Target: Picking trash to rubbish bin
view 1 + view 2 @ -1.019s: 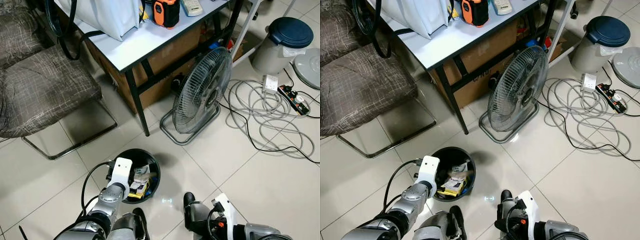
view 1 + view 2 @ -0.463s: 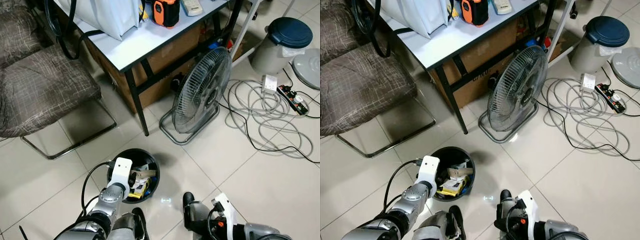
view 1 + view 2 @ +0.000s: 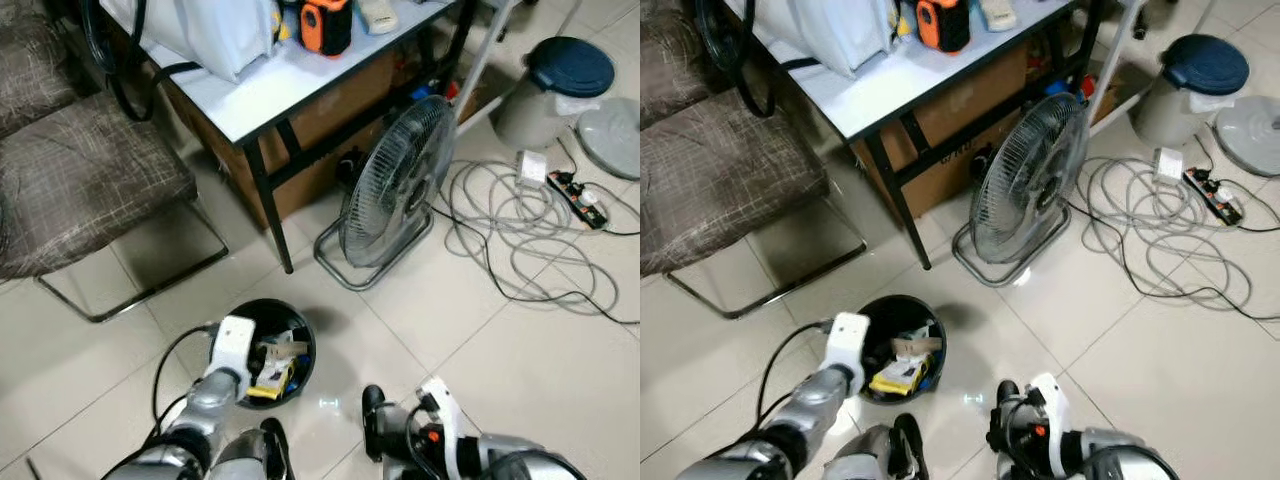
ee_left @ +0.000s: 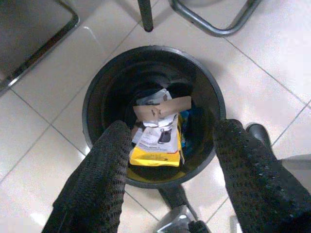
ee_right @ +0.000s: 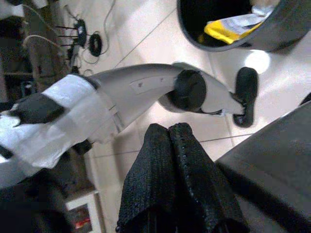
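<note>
Left jaws (image 4: 170,160) stood released, both black fingers (image 4: 104,179) spread wide and holding nothing, directly above the rubbish bin (image 4: 95,97). The bin, a round black one, sat on the tiled floor (image 3: 500,340) just below and ahead of these jaws. Trash lay inside it, seen between the two fingers: a brown cardboard scrap (image 4: 163,109) on top, a white printed wrapper (image 4: 158,136) under it, a yellow packet (image 4: 155,158) lowest, nearest the jaws.

Right jaws (image 5: 170,145) were clenched, fingers pressed together with nothing between them, low beside the robot's leg (image 5: 146,90), the bin off beyond their tips.

Farther ahead of the left jaws: a standing fan (image 3: 390,185), a counter (image 3: 270,85) with an orange device (image 3: 325,22), a chair (image 3: 80,185), and coiled grey cable (image 3: 500,220).
</note>
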You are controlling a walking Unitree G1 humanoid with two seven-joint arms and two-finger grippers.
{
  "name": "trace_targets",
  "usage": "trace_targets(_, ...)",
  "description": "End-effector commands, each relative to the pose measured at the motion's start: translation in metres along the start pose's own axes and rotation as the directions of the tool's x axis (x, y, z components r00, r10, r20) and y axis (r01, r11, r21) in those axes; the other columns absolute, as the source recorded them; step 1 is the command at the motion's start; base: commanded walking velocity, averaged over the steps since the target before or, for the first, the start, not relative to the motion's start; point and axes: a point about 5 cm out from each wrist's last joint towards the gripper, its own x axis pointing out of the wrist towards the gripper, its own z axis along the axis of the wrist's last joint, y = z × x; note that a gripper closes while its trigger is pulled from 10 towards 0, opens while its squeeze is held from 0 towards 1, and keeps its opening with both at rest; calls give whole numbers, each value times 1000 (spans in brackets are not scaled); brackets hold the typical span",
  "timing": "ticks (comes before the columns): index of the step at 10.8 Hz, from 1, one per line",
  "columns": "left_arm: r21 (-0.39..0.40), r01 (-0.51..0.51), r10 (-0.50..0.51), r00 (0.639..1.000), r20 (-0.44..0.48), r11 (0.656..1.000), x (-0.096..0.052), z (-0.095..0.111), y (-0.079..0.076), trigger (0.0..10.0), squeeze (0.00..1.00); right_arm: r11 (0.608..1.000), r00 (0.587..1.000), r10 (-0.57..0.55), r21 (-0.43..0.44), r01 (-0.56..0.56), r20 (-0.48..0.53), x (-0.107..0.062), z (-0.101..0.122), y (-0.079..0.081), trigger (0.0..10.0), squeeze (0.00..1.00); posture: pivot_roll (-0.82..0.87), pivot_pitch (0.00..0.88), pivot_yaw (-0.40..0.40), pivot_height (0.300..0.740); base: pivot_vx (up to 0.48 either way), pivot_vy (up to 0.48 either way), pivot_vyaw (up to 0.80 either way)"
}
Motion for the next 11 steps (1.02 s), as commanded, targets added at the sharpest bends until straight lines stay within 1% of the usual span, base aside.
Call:
trace_targets(1,-18,6,-7,999,-48,1000,-5,-17,4,10000,1000,981,981,-192,-12,191,-19,1,-9,-17,10000,0,-213,247,76,740,0,0,0)
trace_targets(2,-14,3,-4,999,-43,1000,-6,-17,8,10000,1000,949,948,-316,-10,316,32,0,4,-29,10000,0,-205,230,76,740,0,0,0)
trace_targets(3,-10,-7,6,999,-40,1000,-7,-17,13,10000,1000,925,924,-377,-16,379,61,0,13,-36,10000,0,-200,213,77,740,0,0,0)
trace_targets(4,-10,-22,22,999,-40,1000,-8,-18,18,10000,1000,893,891,-446,-21,449,85,-1,21,-42,10000,0,-196,204,77,740,0,0,0)
trace_targets(5,-10,-22,22,999,-40,1000,-8,-18,18,10000,1000,893,891,-446,-21,449,85,-1,21,-42,10000,0,-196,204,77,740,0,0,0)
trace_targets(6,-4,-48,48,998,-50,999,-9,-19,24,10000,1000,860,859,-505,-32,509,88,0,26,-46,10000,0,-171,165,76,740,0,0,0)
trace_targets(7,-3,-72,72,996,-56,997,-10,-20,30,10000,1000,821,821,-565,-39,569,84,2,30,-51,10000,0,-160,144,76,740,0,0,0)
trace_targets(8,-7,-96,95,994,-52,995,-11,-19,35,10000,1000,794,794,-601,-44,606,89,6,35,-51,10000,0,-147,119,79,740,0,0,0)
trace_targets(11,-10,-124,123,991,-45,992,-12,-18,43,10000,1000,789,787,-605,-44,613,122,12,47,-48,10000,0,-141,90,86,740,0,0,0)
